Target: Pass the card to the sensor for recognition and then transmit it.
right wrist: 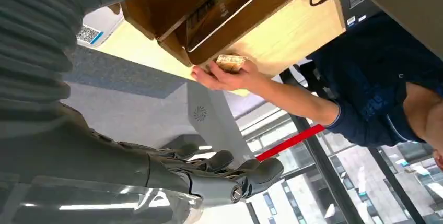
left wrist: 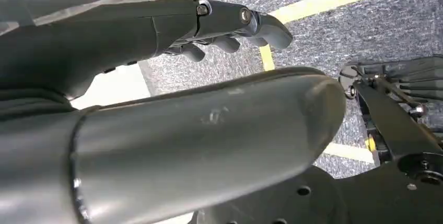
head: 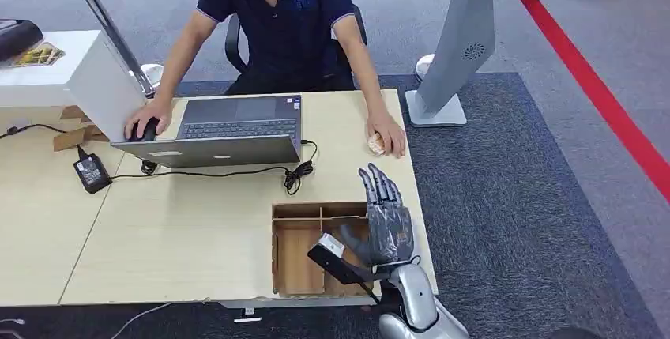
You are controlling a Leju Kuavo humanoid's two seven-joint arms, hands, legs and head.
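Observation:
A card with a printed picture lies tilted inside the wooden box at the table's front right corner. My right hand hovers over the box's right side with its fingers stretched out flat and nothing in them; in the head view it covers that part of the box. My left hand hangs over the carpet beside my body, fingers loosely extended and holding nothing. A white stand rises from the floor beyond the table's right end.
A person sits across the table, one hand on a mouse, the other hand resting on a small yellowish item close to the box. A laptop, its cable and a power brick lie on the table.

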